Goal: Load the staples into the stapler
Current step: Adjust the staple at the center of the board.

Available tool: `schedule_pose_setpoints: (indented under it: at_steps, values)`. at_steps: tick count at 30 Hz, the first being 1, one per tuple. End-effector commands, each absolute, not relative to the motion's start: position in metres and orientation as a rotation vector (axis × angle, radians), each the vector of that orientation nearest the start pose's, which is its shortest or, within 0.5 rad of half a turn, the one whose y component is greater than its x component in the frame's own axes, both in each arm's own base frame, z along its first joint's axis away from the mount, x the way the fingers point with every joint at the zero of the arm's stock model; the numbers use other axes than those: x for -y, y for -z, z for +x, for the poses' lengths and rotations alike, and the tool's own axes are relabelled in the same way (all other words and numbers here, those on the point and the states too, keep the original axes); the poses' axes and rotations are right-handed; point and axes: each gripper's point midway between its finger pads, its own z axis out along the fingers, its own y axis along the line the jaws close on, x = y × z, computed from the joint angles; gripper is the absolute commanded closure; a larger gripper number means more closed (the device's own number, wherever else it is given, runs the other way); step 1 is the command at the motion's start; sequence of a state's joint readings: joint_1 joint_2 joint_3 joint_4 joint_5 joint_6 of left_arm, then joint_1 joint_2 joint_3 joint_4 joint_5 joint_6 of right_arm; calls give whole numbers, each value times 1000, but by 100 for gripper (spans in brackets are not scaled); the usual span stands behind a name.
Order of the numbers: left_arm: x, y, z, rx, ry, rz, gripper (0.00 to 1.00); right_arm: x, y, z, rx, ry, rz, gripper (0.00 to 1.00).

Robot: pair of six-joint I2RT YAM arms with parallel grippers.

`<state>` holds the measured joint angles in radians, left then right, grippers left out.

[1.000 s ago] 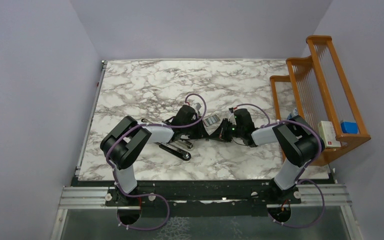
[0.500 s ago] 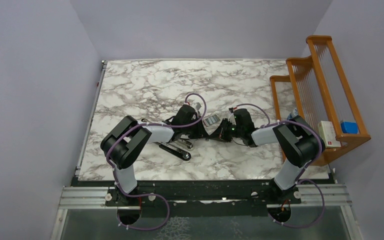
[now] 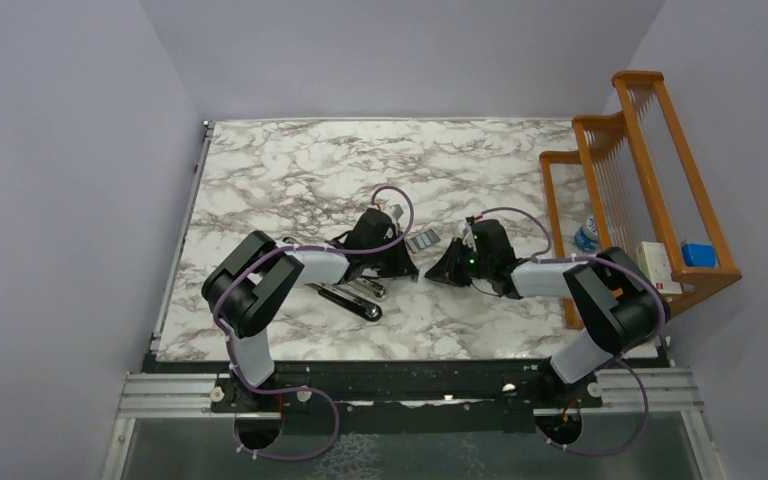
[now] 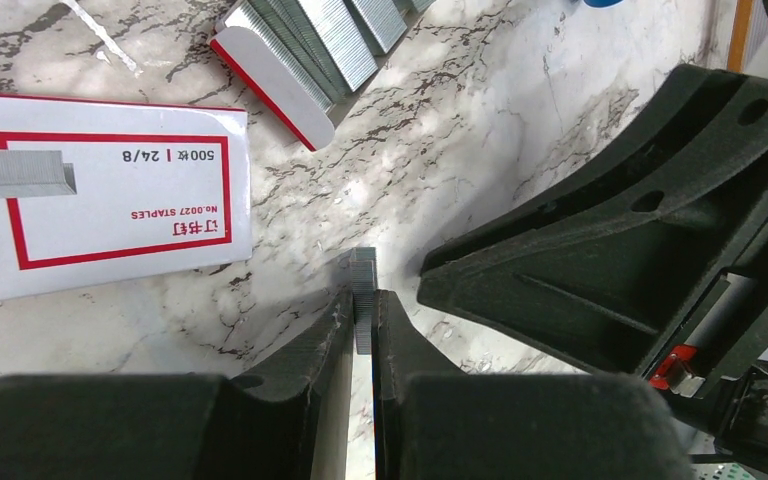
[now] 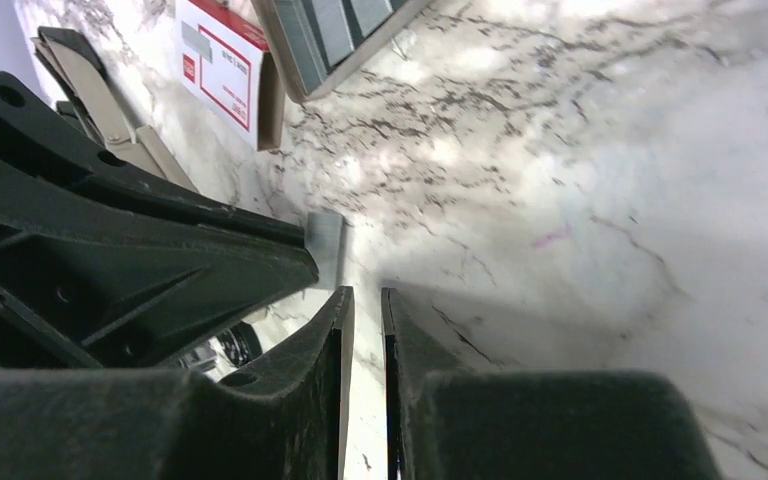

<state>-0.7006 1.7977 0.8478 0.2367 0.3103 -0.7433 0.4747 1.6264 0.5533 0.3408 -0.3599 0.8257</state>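
Observation:
My left gripper is shut on a short silvery strip of staples, which pokes out past the fingertips just above the marble. My right gripper faces it from the right, jaws a narrow gap apart with nothing between them; the held strip shows just beyond its tips. In the top view the two grippers stand a little apart at mid-table. The black stapler lies opened out under the left forearm. More staples lie in an open tray.
The white-and-red staples box lies left of the held strip. A wooden rack stands along the table's right edge with a small box and a blue block on it. A blue-and-white cylinder sits by the rack.
The right gripper has opened off the strip and drawn back to the right, its arm swinging outward. The left gripper stays shut on the strip in the same place.

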Motion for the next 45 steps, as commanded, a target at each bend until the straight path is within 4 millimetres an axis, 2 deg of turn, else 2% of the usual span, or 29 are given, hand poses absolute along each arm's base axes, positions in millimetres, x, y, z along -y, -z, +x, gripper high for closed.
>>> schedule_pose_setpoints:
  at_steps: [1, 5, 8, 11, 14, 18, 21, 26, 28, 30, 34, 39, 42, 45]
  values:
    - [336, -28, 273, -2514, 1019, 154, 87, -202, 23, 241, -2631, -770, 280, 79]
    - [335, -35, 277, -2505, 989, 171, 87, -200, 4, 249, -2565, -764, 279, 79]
    - [330, -44, 285, -2494, 915, 193, 87, -189, -10, 258, -2522, -677, 291, 79]
    - [323, -56, 294, -2469, 833, 221, 86, -165, -37, 277, -2441, -501, 314, 79]
    - [319, -65, 300, -2451, 771, 273, 86, -135, -76, 298, -2323, -309, 353, 78]
    - [314, -71, 307, -2436, 639, 367, 86, -105, -138, 315, -2169, -160, 357, 76]
    - [314, -77, 312, -2417, 522, 456, 85, -95, -204, 325, -2041, -184, 376, 75]
    - [314, -80, 314, -2378, 330, 590, 85, -98, -318, 323, -1787, -305, 271, 71]
    - [315, -81, 313, -2359, 265, 640, 85, -100, -353, 318, -1703, -341, 215, 69]
    - [318, -81, 311, -2335, 195, 695, 85, -99, -379, 312, -1637, -358, 178, 67]
    - [322, -78, 307, -2289, 47, 795, 85, -94, -412, 301, -1554, -366, 159, 62]
    - [327, -81, 303, -2220, -98, 900, 85, -91, -432, 292, -1522, -396, 173, 59]
    - [325, -74, 297, -2185, -210, 978, 85, -91, -447, 287, -1496, -422, 178, 59]
    - [335, -78, 295, -2140, -248, 1023, 85, -91, -458, 284, -1474, -426, 168, 59]
